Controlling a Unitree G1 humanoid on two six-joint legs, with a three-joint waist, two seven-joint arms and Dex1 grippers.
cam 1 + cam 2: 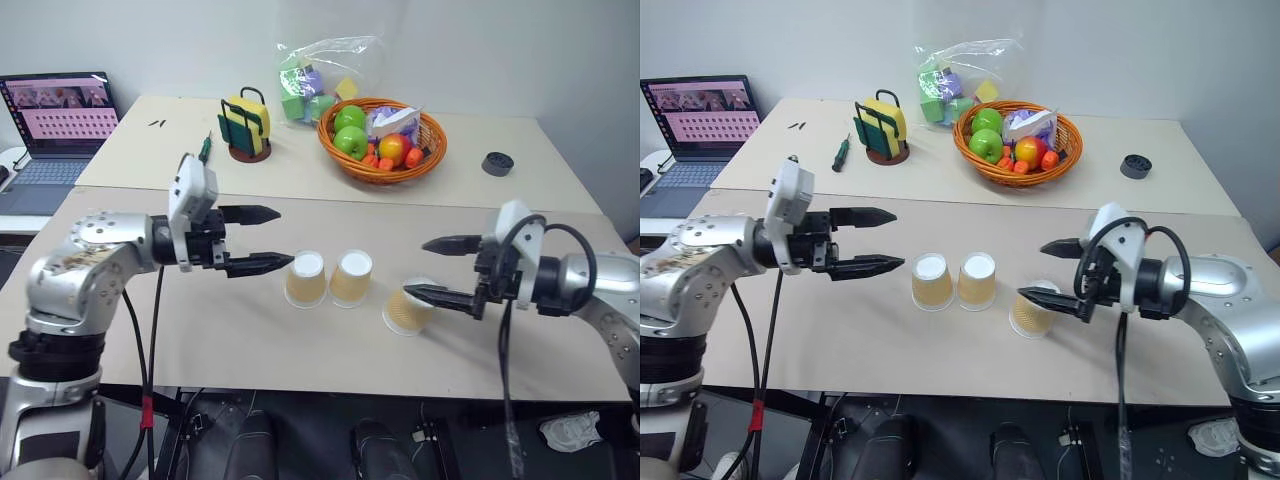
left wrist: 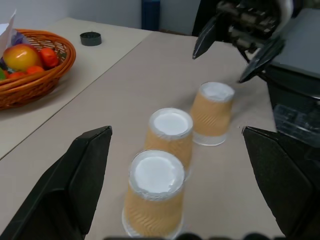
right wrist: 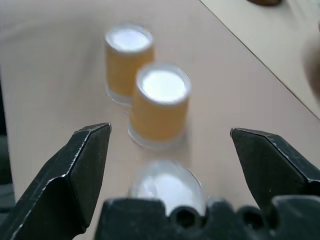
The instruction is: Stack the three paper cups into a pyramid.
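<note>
Three paper cups (image 1: 350, 281) stood upside down in a row on the near table (image 1: 230, 330), white bases up, none yet on top of another. Taking the middle cup (image 1: 351, 277) as the landmark, one cup (image 1: 305, 278) stood just beside it on the robot's left, perhaps touching, and the third cup (image 1: 409, 310) stood to its right, apart and a little nearer the robot. The left gripper (image 1: 268, 239) hovered well to the left of the middle cup, pointing across at the row, its fingers spread wide and holding nothing. The right gripper (image 1: 428, 268) hung over the third cup, its fingers likewise spread and empty, one finger low beside the cup's wall. The step in hand looked like taking that third cup for the top. To do it well, the right fingers would need to drop evenly around the cup's wall and close gently, since thin paper should crush easily. The two base cups looked close enough to carry it; it should be set down level, straddling both bases, without nudging either.
</note>
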